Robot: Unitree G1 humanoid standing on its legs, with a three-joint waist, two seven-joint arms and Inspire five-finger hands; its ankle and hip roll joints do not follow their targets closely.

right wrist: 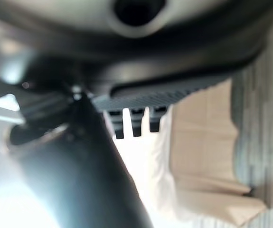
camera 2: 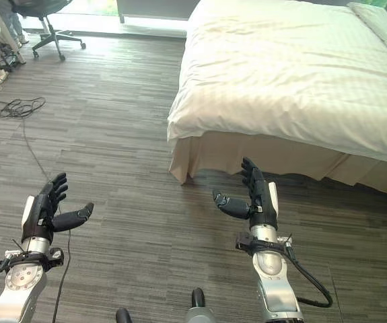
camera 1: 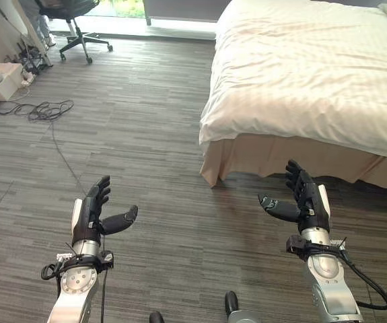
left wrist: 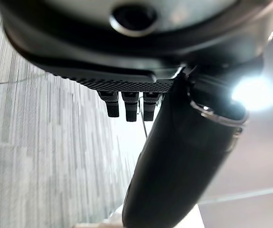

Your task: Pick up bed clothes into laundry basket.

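A bed [camera 1: 314,74] with a white duvet and a beige skirt [camera 1: 274,158] stands at the upper right, its near corner ahead of my right hand. My left hand [camera 1: 91,214] is raised over the wood floor at the lower left, fingers straight, thumb out, holding nothing. My right hand [camera 1: 307,198] is raised at the lower right, a short way in front of the bed skirt, fingers straight, thumb out, empty. The right wrist view shows the beige skirt [right wrist: 202,142] past the straight fingers [right wrist: 135,122].
An office chair [camera 1: 68,20] stands at the far upper left. Loose cables [camera 1: 35,109] and a white box [camera 1: 3,79] lie at the left edge. A person's legs [camera 1: 42,27] show by the chair. Grey wood floor [camera 1: 139,134] stretches between me and the bed.
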